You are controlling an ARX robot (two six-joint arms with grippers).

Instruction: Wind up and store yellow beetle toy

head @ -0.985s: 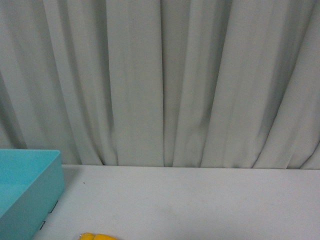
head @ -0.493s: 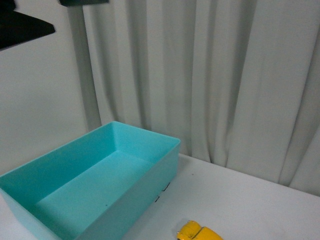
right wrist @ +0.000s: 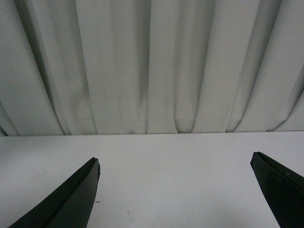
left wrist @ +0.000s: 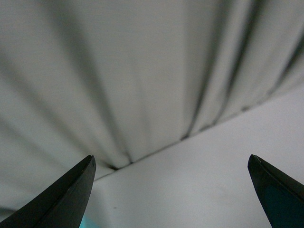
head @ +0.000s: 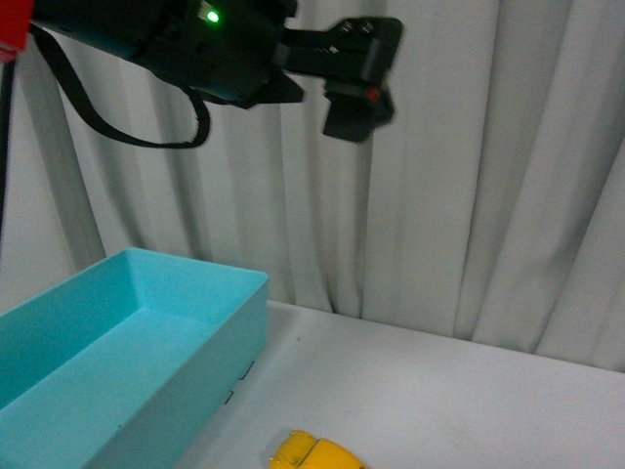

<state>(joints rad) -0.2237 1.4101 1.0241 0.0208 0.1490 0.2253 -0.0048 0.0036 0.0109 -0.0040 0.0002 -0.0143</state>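
The yellow beetle toy (head: 314, 453) sits on the white table (head: 439, 391) at the bottom edge of the front view, only its glossy top showing. It is hidden from both wrist views. My left gripper (left wrist: 173, 190) is open, its dark fingertips (left wrist: 71, 197) far apart over bare table near the curtain. My right gripper (right wrist: 175, 190) is open too, with only white table between its fingertips (right wrist: 73, 199). Neither holds anything.
A teal open box (head: 200, 266) stands on the table left of the toy, and nothing shows inside it. A black arm (head: 225, 44) with a green light crosses the top of the front view. I cannot tell which arm it is. Pale curtains (head: 469, 195) hang behind the table.
The front view has swung: the teal box and the toy have shifted left in the frame, and the black arm now fills the top left.
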